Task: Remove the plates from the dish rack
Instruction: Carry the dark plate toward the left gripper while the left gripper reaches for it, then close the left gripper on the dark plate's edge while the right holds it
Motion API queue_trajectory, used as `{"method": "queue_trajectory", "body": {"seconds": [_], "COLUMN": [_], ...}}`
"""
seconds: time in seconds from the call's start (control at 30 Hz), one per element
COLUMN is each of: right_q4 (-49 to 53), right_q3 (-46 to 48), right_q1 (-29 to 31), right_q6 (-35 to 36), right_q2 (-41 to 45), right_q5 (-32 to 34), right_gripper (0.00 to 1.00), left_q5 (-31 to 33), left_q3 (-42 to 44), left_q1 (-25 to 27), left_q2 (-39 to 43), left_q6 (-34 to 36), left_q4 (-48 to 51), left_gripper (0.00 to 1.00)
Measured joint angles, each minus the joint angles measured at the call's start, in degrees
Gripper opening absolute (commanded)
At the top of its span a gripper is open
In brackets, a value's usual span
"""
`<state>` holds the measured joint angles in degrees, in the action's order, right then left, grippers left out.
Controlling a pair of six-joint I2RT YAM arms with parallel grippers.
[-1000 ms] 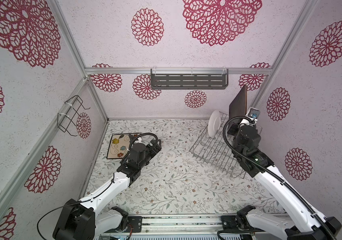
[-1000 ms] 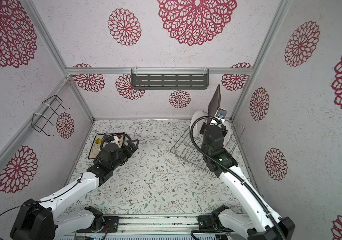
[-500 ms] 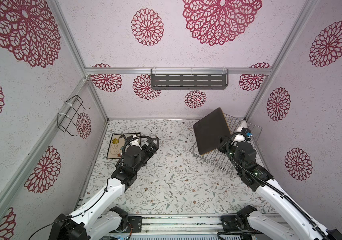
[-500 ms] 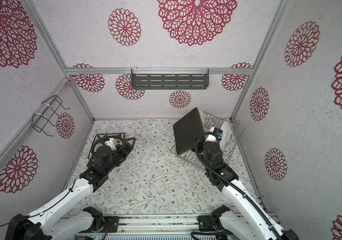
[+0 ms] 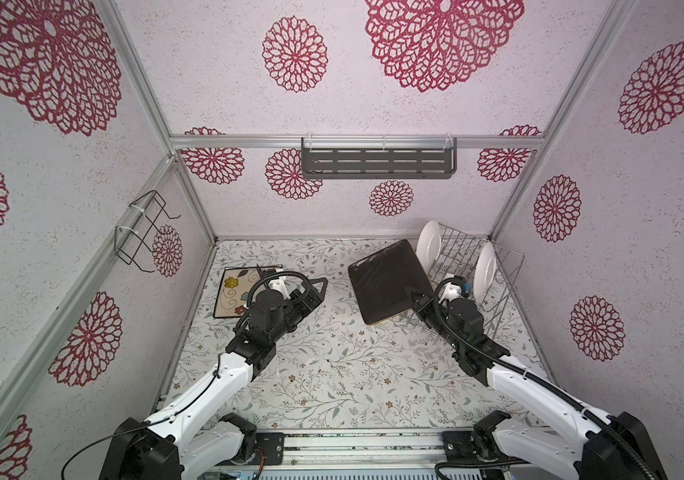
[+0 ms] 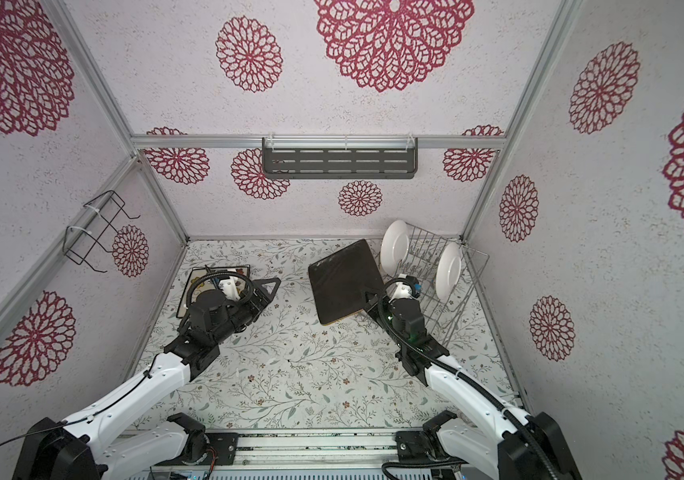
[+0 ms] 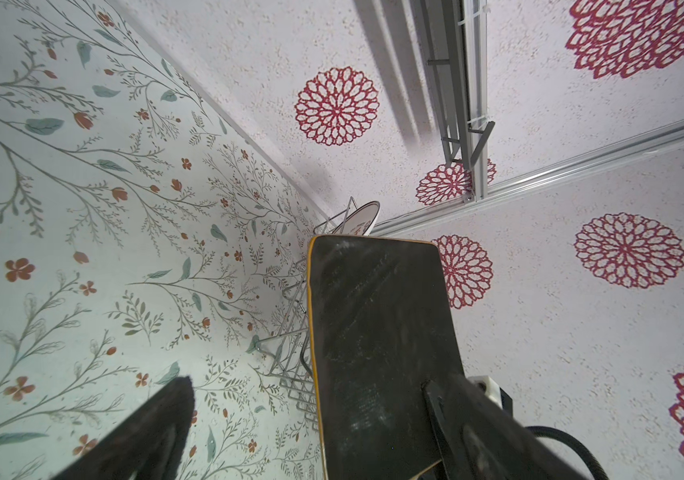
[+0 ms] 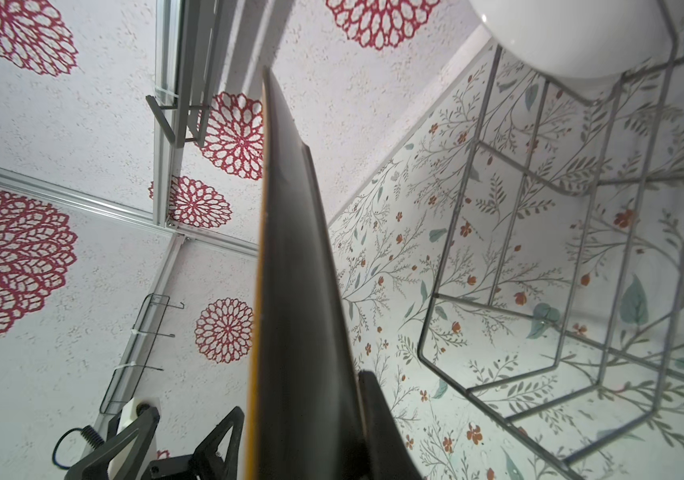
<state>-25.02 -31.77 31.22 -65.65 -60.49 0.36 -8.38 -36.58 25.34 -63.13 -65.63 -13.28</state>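
Observation:
My right gripper (image 5: 415, 297) is shut on the near corner of a square dark-backed plate (image 5: 388, 286), which hangs tilted above the table just left of the dish rack (image 5: 498, 299). The right wrist view shows that plate (image 8: 298, 291) edge-on with one of my fingers (image 8: 377, 415) against it. Two round white plates (image 5: 428, 245) (image 5: 485, 266) stand upright in the rack. A flowered square plate (image 5: 234, 291) lies flat at the left. My left gripper (image 5: 311, 291) is open and empty beside it, pointing toward the dark plate (image 7: 373, 340).
A dark grey slotted shelf (image 5: 377, 164) hangs on the back wall. On the left wall is a small black wire holder (image 5: 140, 232). The rack (image 6: 456, 299) fills the back right corner, close to both walls.
My right gripper has lifted the dark plate from upright over the rack and swung it left and down, now tilted over the table. My left gripper has hardly moved, still by the flowered plate.

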Motion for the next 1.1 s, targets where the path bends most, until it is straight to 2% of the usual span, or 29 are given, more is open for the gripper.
{"method": "queue_trajectory", "body": {"seconds": [0.23, 0.4, 0.63, 1.1], "right_q4": [-9.6, -14.4, -18.0, -17.6], "right_q3": [1.8, 2.1, 2.1, 2.1], "right_q1": [4.5, 5.7, 5.7, 5.7], "right_q6": [-2.9, -4.5, -6.2, -7.0], "right_q2": [-3.5, -4.0, -4.0, -4.1], "right_q5": [-1.9, -3.2, -3.7, -4.3], "right_gripper": [0.0, 0.0, 0.0, 0.0], "left_q5": [-5.6, -7.8, -10.4, -13.4], "left_q3": [0.0, 0.2, 1.6, 1.6], "left_q1": [0.0, 0.0, 0.0, 0.1], "left_q2": [-5.1, -7.0, -8.4, -10.4], "left_q6": [-2.0, -3.5, -5.5, -7.3], "left_q4": [-4.1, -6.4, -10.1, -15.7], "left_gripper": [0.98, 0.93, 0.77, 0.46]}}
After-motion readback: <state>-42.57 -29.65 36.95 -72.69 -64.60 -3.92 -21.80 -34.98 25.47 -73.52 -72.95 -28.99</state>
